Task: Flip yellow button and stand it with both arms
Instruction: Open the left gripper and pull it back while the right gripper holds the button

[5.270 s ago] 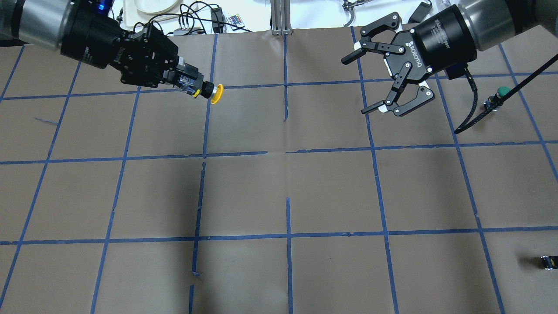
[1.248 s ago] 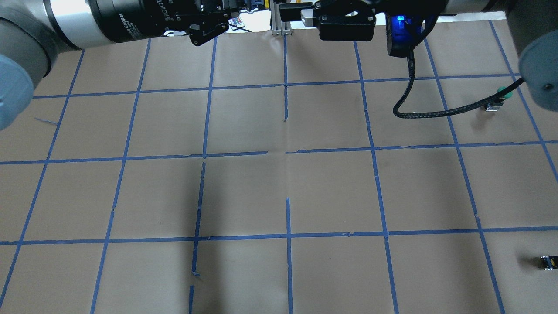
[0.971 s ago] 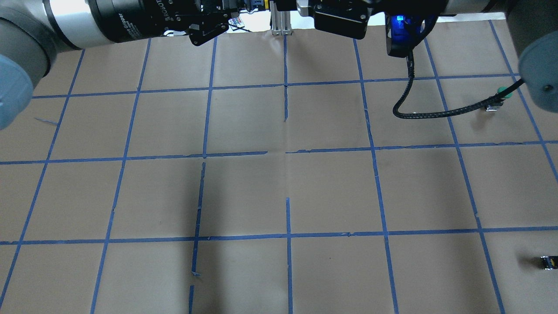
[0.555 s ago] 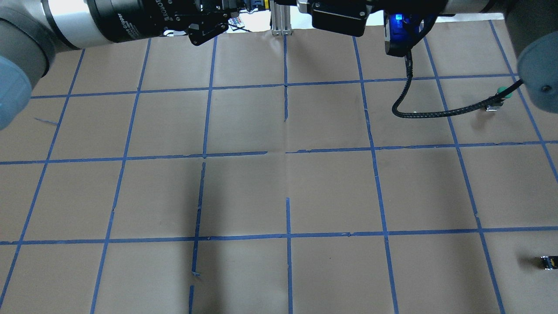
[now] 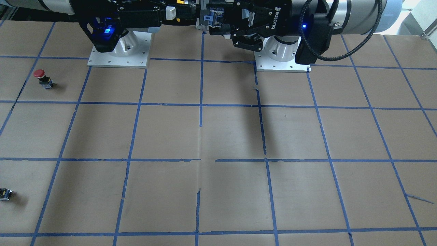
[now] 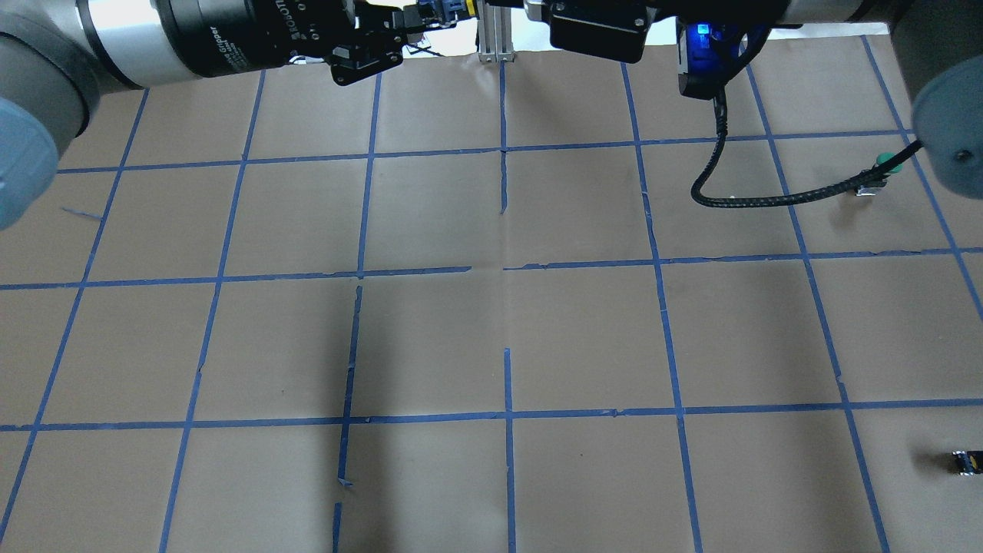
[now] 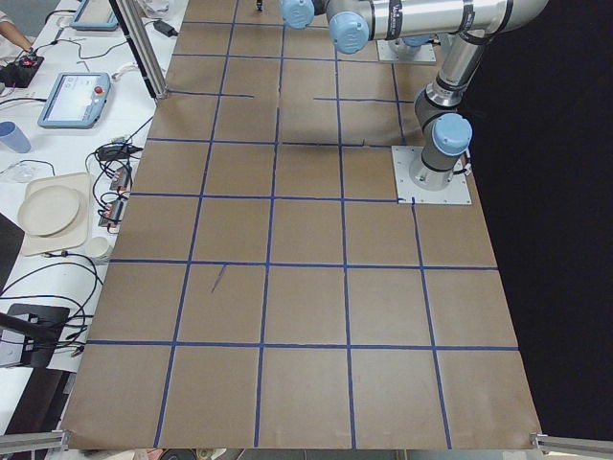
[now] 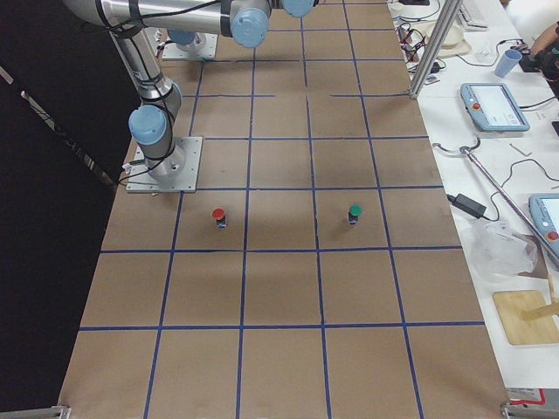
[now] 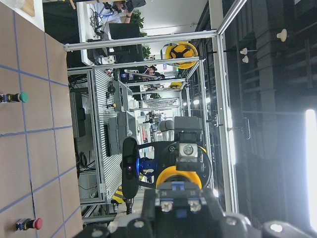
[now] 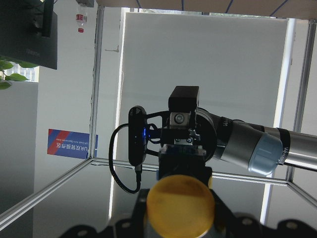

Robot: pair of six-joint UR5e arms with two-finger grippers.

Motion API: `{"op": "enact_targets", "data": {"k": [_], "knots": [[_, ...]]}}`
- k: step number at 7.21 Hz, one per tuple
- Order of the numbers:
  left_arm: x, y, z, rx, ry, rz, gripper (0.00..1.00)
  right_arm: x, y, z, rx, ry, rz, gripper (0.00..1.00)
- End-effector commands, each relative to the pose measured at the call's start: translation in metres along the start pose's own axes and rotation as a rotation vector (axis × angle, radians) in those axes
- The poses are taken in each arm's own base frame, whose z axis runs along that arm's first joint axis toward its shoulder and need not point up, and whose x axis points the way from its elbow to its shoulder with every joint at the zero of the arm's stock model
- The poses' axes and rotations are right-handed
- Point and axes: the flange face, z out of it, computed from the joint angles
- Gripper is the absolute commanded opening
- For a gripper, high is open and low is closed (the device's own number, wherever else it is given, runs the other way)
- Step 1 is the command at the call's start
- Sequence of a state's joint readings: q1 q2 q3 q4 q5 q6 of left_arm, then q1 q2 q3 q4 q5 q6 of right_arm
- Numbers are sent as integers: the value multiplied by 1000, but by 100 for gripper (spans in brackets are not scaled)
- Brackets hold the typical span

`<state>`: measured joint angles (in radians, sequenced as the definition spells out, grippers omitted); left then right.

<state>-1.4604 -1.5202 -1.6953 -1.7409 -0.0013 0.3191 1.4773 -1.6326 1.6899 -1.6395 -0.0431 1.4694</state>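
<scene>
Yellow button [image 10: 181,201]: aloft over the middle of the table. Right gripper [image 5: 186,12] jaws pinch its cap; left gripper [image 5: 218,25] jaws look spread around its body. Advised: draw left straight back, no nudging.
</scene>
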Motion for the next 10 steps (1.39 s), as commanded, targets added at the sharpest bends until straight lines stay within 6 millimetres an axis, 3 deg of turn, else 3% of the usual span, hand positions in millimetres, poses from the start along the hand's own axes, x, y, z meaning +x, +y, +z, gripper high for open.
{"op": "enact_targets", "data": {"k": [1, 2, 5, 8, 10], "knots": [[0, 0, 0, 0, -1, -8, 100, -1, -1, -1, 0, -1, 2, 10], [1, -2, -3, 5, -3, -8, 100, -5, -3, -7, 5, -15, 4, 10], [-36, -12, -31, -34, -316, -116, 99, -25, -10, -56, 126, -107, -49, 10], [-71, -39, -49, -1, -682, -219, 99, -11, -15, -59, 334, -77, -212, 10], [-65, -35, -30, -57, -960, -129, 98, 11, -39, -57, 407, -16, -343, 11]]}}
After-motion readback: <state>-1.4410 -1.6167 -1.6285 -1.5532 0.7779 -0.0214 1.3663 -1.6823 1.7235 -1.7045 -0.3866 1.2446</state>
